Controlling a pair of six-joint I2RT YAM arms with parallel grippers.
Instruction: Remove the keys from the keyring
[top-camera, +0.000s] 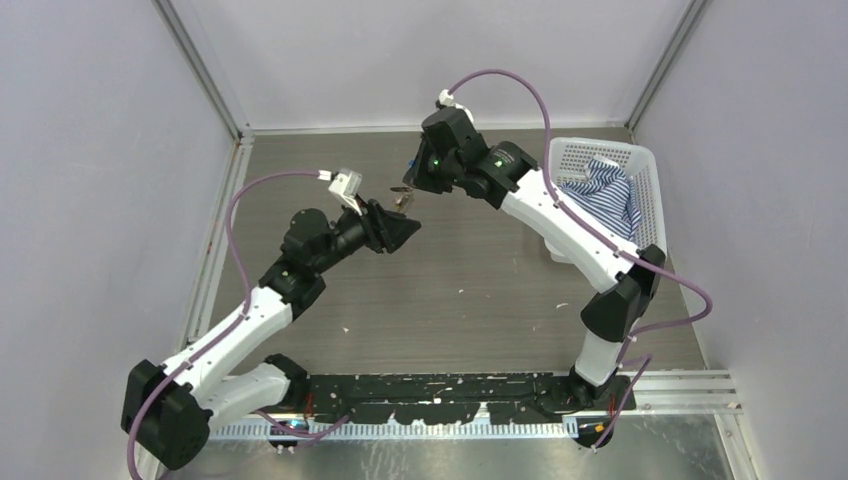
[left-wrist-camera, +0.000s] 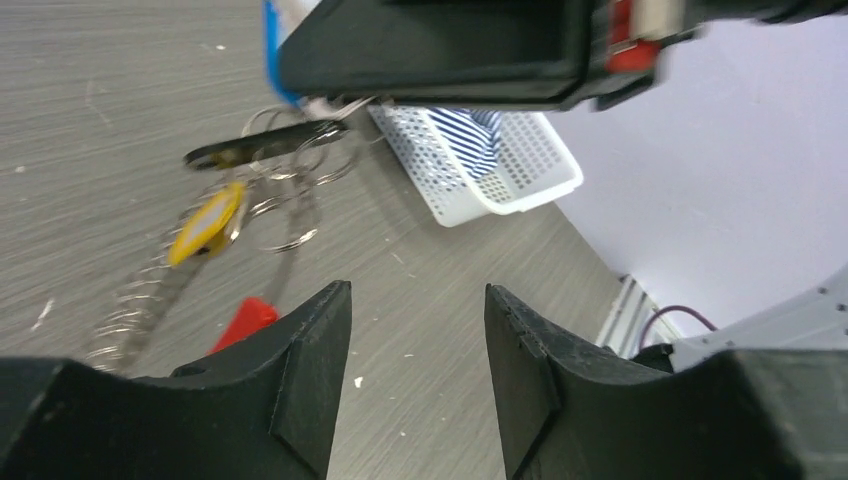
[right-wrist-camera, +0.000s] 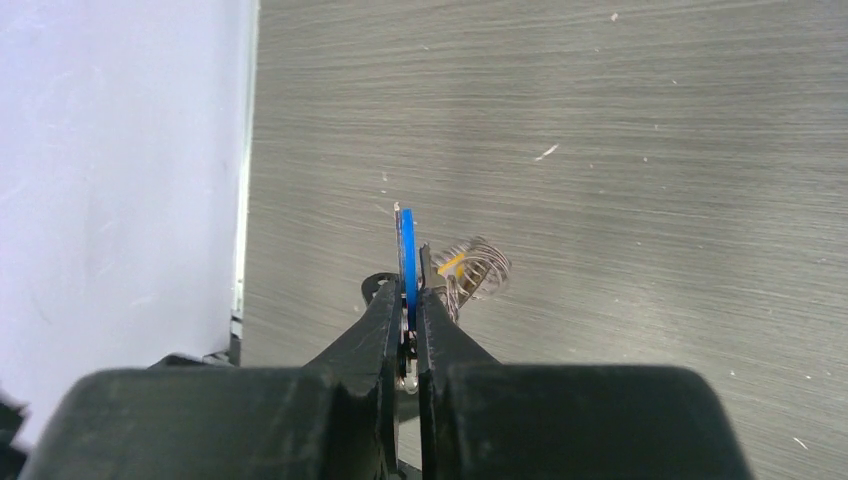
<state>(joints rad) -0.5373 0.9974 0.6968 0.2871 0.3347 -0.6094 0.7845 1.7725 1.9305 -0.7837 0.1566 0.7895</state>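
My right gripper (right-wrist-camera: 408, 292) is shut on a flat blue tag (right-wrist-camera: 406, 250) and holds the key bunch in the air above the table. In the left wrist view the bunch hangs below the right gripper (left-wrist-camera: 450, 50). It has a dark key (left-wrist-camera: 265, 148), silver rings (left-wrist-camera: 295, 215), a yellow tag (left-wrist-camera: 205, 225), and the coiled silvery keyring (left-wrist-camera: 135, 305) with its red section (left-wrist-camera: 243, 320). My left gripper (left-wrist-camera: 415, 292) is open and empty, just short of the bunch, with the red section beside its left finger. From above the bunch (top-camera: 403, 196) hangs between the left gripper (top-camera: 403, 229) and the right gripper (top-camera: 413, 187).
A white perforated basket (top-camera: 648, 190) holding a blue-striped cloth (top-camera: 605, 190) stands at the back right; it also shows in the left wrist view (left-wrist-camera: 520, 175). Grey walls enclose the wooden table (top-camera: 470, 290) on three sides. Small white specks lie on the table.
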